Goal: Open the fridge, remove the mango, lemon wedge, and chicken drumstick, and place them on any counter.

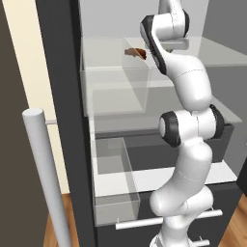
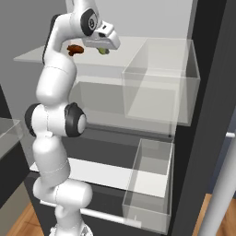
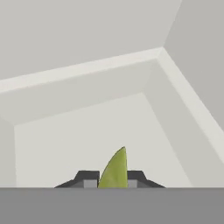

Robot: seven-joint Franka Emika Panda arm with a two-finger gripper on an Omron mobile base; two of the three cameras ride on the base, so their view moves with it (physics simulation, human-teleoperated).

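The fridge [image 1: 60, 72] stands open, and my arm reaches onto its upper glass shelf [image 2: 50, 55]. The yellow-green lemon wedge [image 3: 114, 170] stands upright between my two dark fingertips [image 3: 87, 178], which press on both of its sides. My gripper [image 3: 113, 180] is shut on it, close to the shelf's back corner. From the right, the lemon wedge [image 2: 104, 51] peeks out under the hand [image 2: 102, 39]. The reddish-brown chicken drumstick [image 1: 135, 52] lies on the same shelf just beside the hand; it also shows as the drumstick [image 2: 75, 48]. The mango and the counter are out of view.
Clear door bins [image 1: 118, 87] [image 2: 161, 87] flank the opening, with lower bins [image 1: 113, 188] [image 2: 150, 189] beneath. A silver bar handle [image 1: 43, 178] rises at the near left, and another handle [image 2: 221, 193] at the near right. Drawer handles [image 1: 164, 219] sit low by the arm's base.
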